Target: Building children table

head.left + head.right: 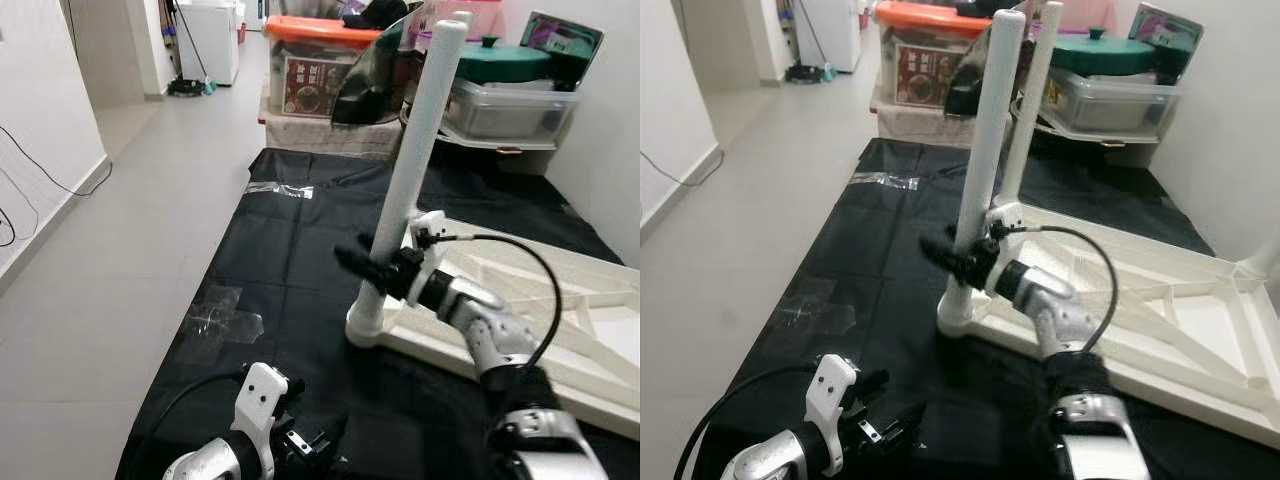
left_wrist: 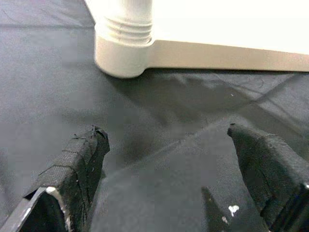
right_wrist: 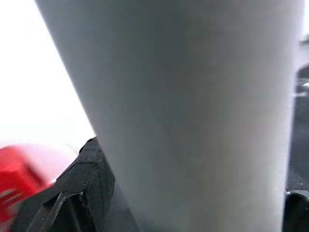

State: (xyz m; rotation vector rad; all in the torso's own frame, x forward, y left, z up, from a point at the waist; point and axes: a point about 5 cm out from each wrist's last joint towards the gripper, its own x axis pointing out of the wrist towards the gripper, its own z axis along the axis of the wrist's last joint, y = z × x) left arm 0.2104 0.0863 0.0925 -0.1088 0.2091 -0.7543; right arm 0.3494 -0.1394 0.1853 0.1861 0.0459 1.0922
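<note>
A white children's table top (image 1: pixel 570 300) lies upside down on a black sheet (image 1: pixel 290 240). One white leg (image 1: pixel 415 160) stands upright in its near-left corner socket (image 2: pixel 123 53), and a second leg (image 1: pixel 1033 90) rises behind it. My right gripper (image 1: pixel 360 263) is shut around the lower part of the near leg, which sits between its fingers (image 3: pixel 87 183) in the right wrist view. Low over the sheet, just in front of that corner, my left gripper (image 2: pixel 169 159) is open, with nothing between its fingers (image 2: pixel 82 159).
Beyond the sheet stand an orange-lidded box (image 1: pixel 320 60) and a clear bin (image 1: pixel 510 105) with a green pot on top. A white wall (image 1: pixel 610 140) runs close on the right. Clear tape patches (image 1: pixel 225 310) hold the sheet's left edge. Grey tiled floor (image 1: pixel 120 250) extends left.
</note>
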